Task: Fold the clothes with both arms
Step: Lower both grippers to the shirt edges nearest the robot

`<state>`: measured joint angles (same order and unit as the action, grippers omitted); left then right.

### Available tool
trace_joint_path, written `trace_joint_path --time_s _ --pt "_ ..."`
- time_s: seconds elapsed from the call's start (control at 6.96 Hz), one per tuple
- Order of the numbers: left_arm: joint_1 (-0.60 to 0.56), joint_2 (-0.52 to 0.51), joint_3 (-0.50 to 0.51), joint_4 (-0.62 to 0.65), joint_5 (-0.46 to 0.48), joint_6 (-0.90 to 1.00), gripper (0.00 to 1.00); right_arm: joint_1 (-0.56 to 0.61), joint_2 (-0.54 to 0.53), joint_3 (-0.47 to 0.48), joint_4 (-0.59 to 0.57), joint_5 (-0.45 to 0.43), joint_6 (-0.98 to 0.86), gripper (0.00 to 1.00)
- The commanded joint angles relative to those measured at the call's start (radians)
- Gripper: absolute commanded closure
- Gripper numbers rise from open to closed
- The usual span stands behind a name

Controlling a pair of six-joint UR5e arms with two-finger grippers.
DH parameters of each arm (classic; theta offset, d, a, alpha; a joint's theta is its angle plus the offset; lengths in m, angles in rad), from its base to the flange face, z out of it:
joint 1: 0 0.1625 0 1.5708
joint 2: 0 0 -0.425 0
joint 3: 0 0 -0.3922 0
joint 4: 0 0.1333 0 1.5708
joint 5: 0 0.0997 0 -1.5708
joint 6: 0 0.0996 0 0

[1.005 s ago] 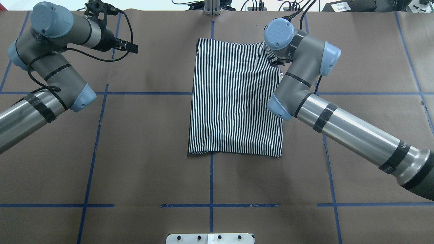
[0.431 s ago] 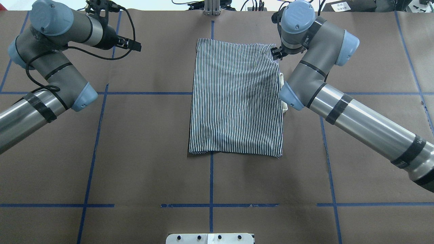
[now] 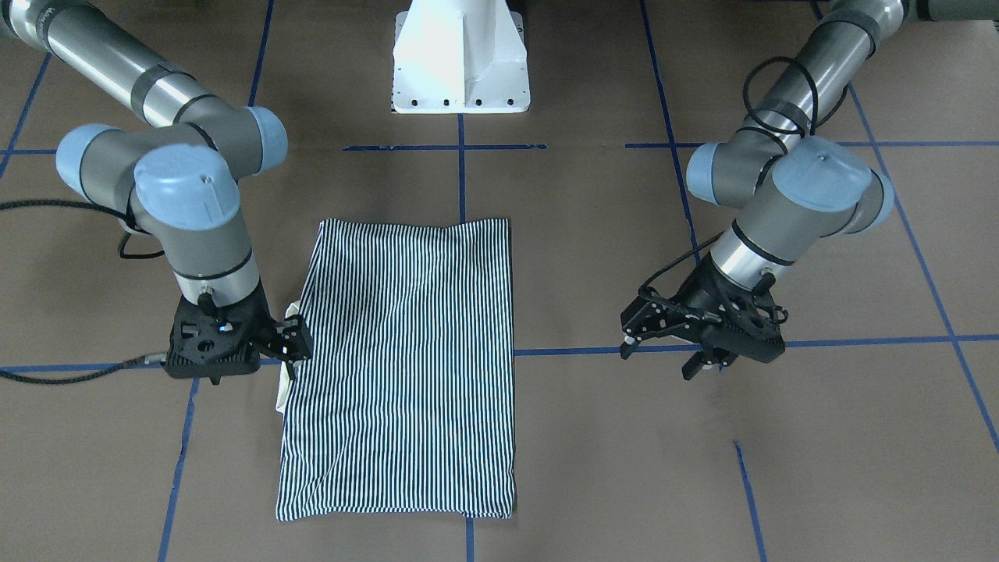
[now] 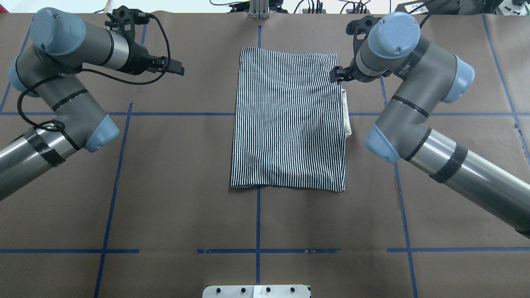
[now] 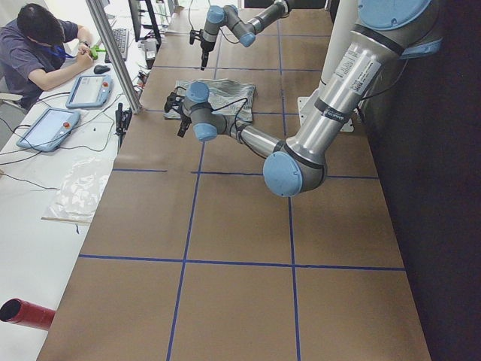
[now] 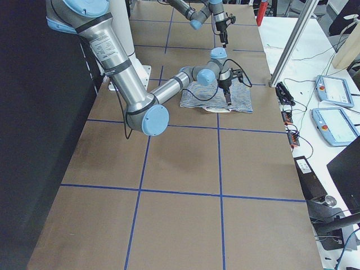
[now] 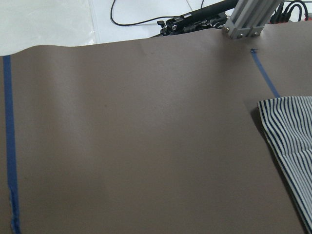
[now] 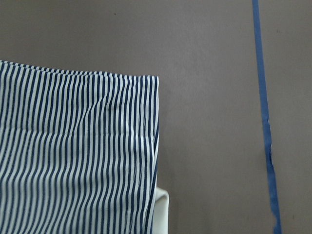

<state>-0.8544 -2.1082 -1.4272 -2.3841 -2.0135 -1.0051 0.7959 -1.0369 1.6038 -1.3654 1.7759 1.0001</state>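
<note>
Lying flat, neatly folded striped shirt [image 4: 287, 124]

Cream collar [image 4: 348, 124] mostly hidden under shirt [image 4: 285, 124]

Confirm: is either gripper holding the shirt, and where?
Nothing is held. The shirt lies flat; the right gripper hovers at its edge, the left gripper well clear.

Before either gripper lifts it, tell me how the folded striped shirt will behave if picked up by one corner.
Probably floppy: the shirt lies flat with soft wrinkles, so a corner grip would likely let its layers sag open. It looks like thin cloth, so likely light. Pushed, it may bunch rather than slide on the brown paper.
</note>
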Motion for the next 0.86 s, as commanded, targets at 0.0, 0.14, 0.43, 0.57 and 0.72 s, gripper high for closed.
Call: trace_joint_path --time_s 0.0,0.14,0.43,0.57,0.72 --pt "0.143 0.056 -0.167 -0.003 0.059 -0.255 0.00 -0.085 -0.164 0.285 0.006 0.002 0.315 0.00" --pt "0.226 0.065 -0.195 -0.007 0.144 -0.374 0.00 -0.142 -0.213 0.380 0.020 -0.028 0.476 0.00" --pt "0.358 0.068 -0.203 -0.007 0.304 -0.618 0.30 -0.260 -0.242 0.398 0.147 -0.201 0.699 0.01" --pt "0.423 0.071 -0.190 -0.009 0.375 -0.695 0.40 -0.268 -0.242 0.397 0.161 -0.213 0.735 0.01" --pt "0.455 0.071 -0.190 -0.007 0.406 -0.733 0.44 -0.271 -0.244 0.397 0.161 -0.231 0.736 0.01"
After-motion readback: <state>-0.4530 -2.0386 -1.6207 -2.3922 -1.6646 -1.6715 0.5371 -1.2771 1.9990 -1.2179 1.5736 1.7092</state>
